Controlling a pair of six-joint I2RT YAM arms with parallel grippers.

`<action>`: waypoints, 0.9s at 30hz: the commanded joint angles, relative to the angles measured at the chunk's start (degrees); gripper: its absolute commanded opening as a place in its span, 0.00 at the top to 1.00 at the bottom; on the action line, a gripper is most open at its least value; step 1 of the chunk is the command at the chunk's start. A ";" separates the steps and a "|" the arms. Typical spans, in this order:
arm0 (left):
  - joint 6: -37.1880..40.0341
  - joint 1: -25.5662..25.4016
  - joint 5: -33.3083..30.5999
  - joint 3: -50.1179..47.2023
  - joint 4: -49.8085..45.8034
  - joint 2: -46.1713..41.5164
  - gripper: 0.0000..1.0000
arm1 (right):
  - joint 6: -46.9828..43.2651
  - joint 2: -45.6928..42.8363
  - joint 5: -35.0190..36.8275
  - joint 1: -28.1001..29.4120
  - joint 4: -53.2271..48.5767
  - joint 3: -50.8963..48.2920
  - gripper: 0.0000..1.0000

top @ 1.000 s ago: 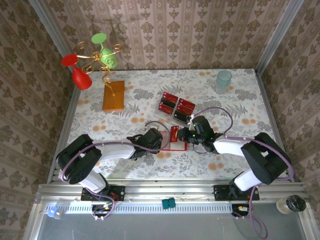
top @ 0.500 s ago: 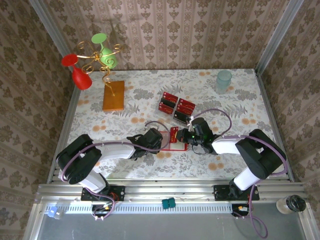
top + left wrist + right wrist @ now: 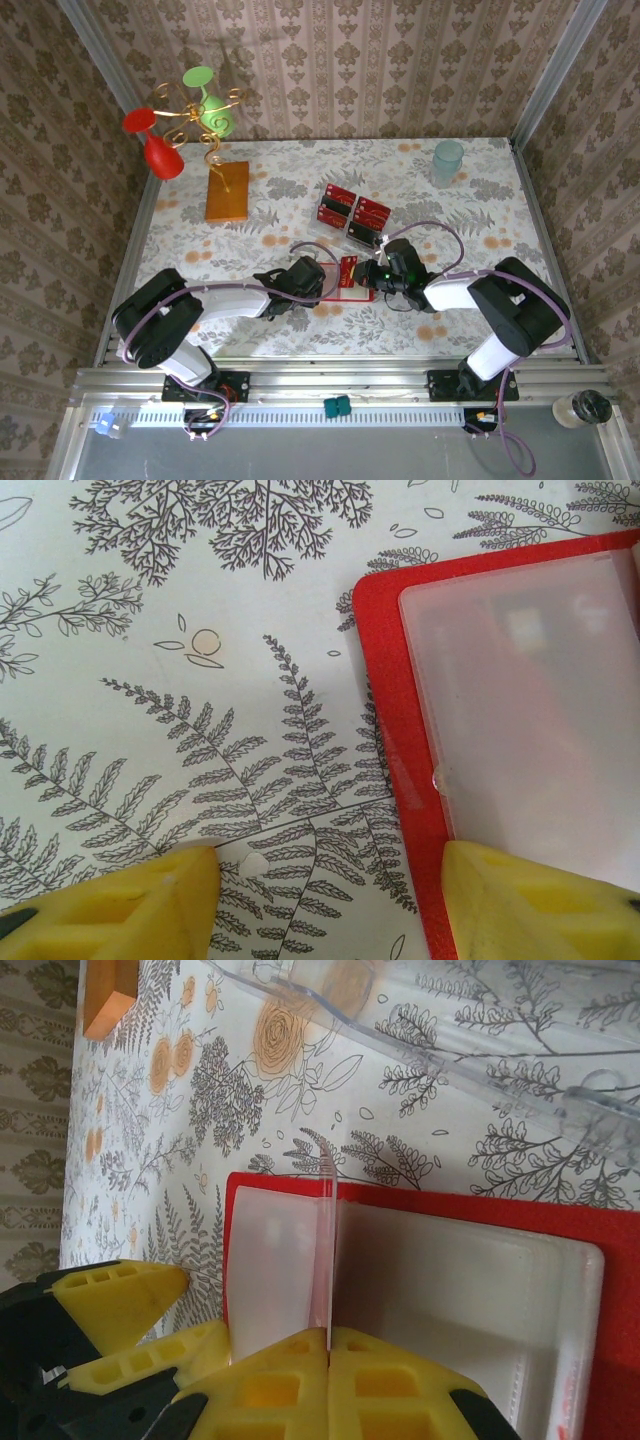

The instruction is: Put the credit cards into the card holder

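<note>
Credit card (image 3: 348, 266) clamped edge-on in my right gripper (image 3: 328, 1335), directly over card holder (image 3: 450, 1212) pocket; my left gripper (image 3: 325, 865) apart, straddling holder's left edge

Tight at table centre: card holder (image 3: 352, 293) boxed in by left gripper (image 3: 322, 283) on one side and right gripper (image 3: 368, 272) on the other. Just beyond, credit cards (image 3: 350, 212) across the straight far approach. Far left obstructed by orange slab (image 3: 227, 191) and goblet stand (image 3: 190, 115); cup (image 3: 447, 160) near far right corner. Open table (image 3: 480, 215) at right-middle and along near edge.
</note>
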 commanded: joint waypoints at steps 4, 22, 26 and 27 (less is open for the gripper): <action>-1.30 -0.65 -0.28 -0.44 -1.81 0.81 0.39 | 1.01 1.64 -0.66 0.64 1.70 -0.94 1.00; -1.27 -0.66 -0.37 -0.41 -1.77 0.74 0.39 | 1.00 0.77 -1.71 0.99 0.90 -3.41 1.00; -1.29 -0.60 -0.41 -0.36 -1.68 0.82 0.39 | 0.81 1.19 -2.41 1.04 0.47 -3.27 1.00; -1.29 -0.65 -0.37 -0.37 -1.68 0.83 0.39 | 0.87 1.27 -2.55 1.08 0.47 -3.23 1.00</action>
